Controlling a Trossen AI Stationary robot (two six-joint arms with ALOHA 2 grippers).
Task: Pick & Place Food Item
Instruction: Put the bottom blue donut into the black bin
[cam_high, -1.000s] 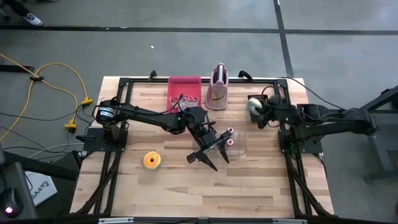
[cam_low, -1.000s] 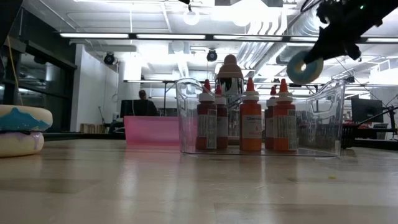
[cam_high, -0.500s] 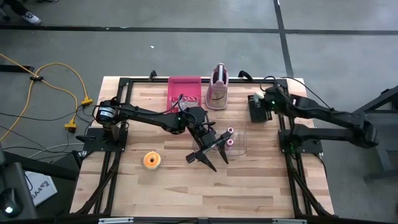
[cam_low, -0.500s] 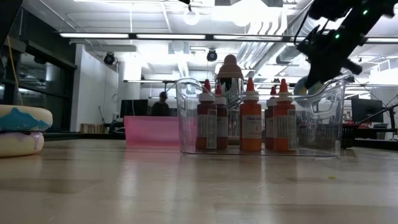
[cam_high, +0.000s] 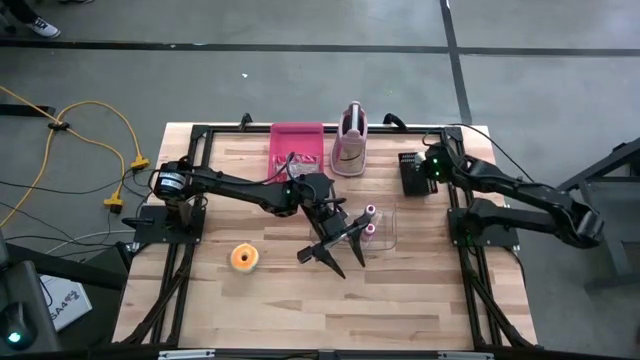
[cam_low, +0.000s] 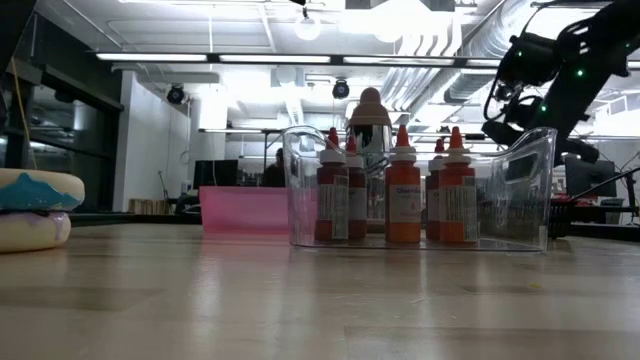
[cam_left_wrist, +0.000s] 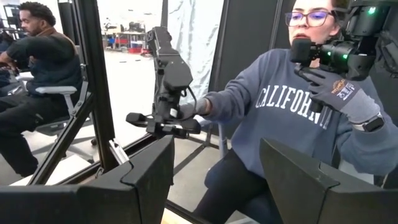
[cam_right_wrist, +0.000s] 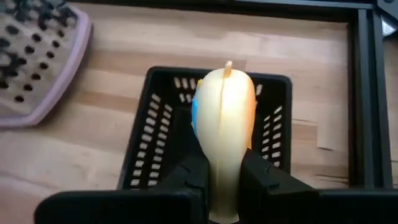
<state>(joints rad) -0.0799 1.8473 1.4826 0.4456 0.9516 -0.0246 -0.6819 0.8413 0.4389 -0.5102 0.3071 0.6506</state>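
My right gripper (cam_right_wrist: 225, 183) is shut on a cream toy donut (cam_right_wrist: 224, 118) with orange and blue on its faces. It holds the donut over the open top of a black slotted basket (cam_right_wrist: 155, 137) at the table's far right (cam_high: 410, 172). My right gripper (cam_high: 428, 166) stands over that basket's right edge in the high view. My left gripper (cam_high: 338, 252) hangs open and level over the table's middle, beside a clear bin of bottles (cam_high: 378, 226), with nothing between its fingers (cam_left_wrist: 146, 177). Two more donuts lie stacked on the wood. My right gripper pinches the donut's rim (cam_right_wrist: 224, 177) between its two fingers (cam_right_wrist: 189, 177), one on each flat face. The fingers slant down from the table's right side. The donut stands on edge above the basket's opening; whether it touches the basket I cannot tell.
A pink tray (cam_high: 297, 145) and a pink perforated holder (cam_high: 348, 150) stand at the far edge. The bin of red and orange bottles (cam_low: 400, 200) fills the low view's middle. A black frame (cam_high: 200, 135) rims the table. A person in a grey sweatshirt (cam_left_wrist: 292, 118) sits beyond it.
My right gripper has sunk with the donut toward the black basket and tipped further downward as its arm swung round. The donut has dropped behind the clear bin's wall in the low view. The basket, covered in the high view a second ago, now shows.
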